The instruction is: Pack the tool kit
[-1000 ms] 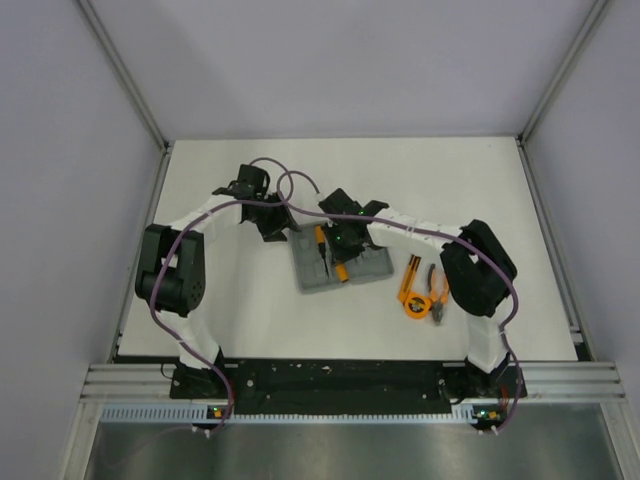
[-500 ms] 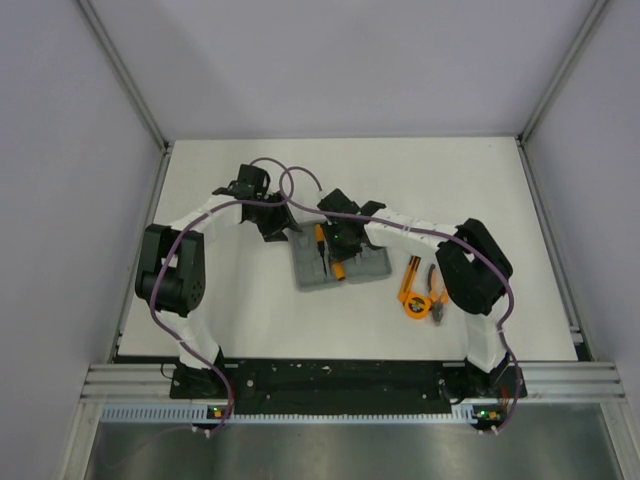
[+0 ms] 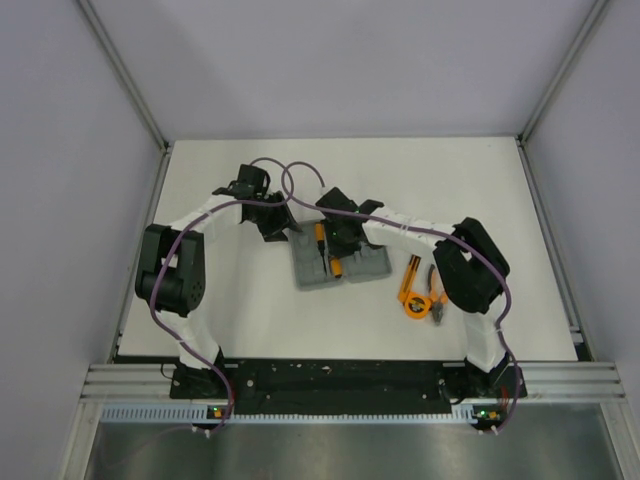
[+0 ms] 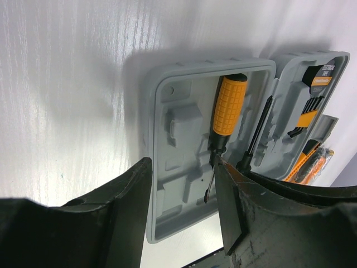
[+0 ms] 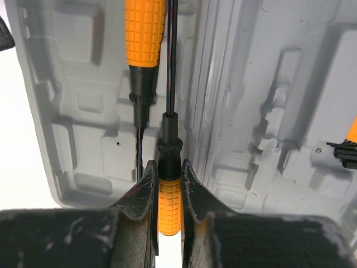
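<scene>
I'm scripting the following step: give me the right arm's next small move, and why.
Probably open the right gripper slightly to release the held screwdriver into the case: its handle is clamped, and its shaft runs just beside the stowed screwdriver, near the hinge.

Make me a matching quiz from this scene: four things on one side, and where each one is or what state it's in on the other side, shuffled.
Column one:
1. thick orange-handled screwdriver
2. slim black-shafted screwdriver with orange handle
3. orange-and-black pliers
4. left arm's tool

Column two:
A. open, holding nothing
B. lying on the white table, right of the open grey plastic case
C. seated in a moulded slot of the case
D. clamped in the right arm's tool

Pairs: 1-C, 2-D, 3-B, 4-A.
</scene>
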`<state>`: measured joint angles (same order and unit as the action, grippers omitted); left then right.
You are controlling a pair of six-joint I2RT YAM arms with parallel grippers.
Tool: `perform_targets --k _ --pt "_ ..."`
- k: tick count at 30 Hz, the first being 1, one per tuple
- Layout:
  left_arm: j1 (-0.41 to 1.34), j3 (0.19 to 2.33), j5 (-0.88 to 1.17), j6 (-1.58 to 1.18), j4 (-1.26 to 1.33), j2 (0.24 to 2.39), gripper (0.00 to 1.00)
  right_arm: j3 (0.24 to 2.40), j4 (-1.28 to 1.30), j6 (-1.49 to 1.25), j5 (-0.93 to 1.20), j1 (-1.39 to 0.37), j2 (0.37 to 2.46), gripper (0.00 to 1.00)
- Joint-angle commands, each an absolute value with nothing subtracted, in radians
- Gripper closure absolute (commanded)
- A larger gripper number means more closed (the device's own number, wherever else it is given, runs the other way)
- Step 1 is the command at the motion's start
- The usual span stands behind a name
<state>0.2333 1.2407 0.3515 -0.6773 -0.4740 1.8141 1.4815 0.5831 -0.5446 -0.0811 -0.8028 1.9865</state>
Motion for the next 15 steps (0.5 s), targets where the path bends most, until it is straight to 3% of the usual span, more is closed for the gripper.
perform_targets --k 1,8,15 --pt "0.229 1.246 0.367 -0.663 -0.456 1.779 0.47 1.537 0.584 -0.568 -0.115 -0.808 2.003 0.98" --pt "0.229 1.247 0.371 -0.661 -0.453 1.779 0.47 1.539 0.612 -0.583 -0.112 -0.808 2.025 0.80" --pt "0.229 1.244 0.406 -0.681 -0.430 1.776 0.47 1.545 0.623 -0.581 -0.121 -0.808 1.993 0.73"
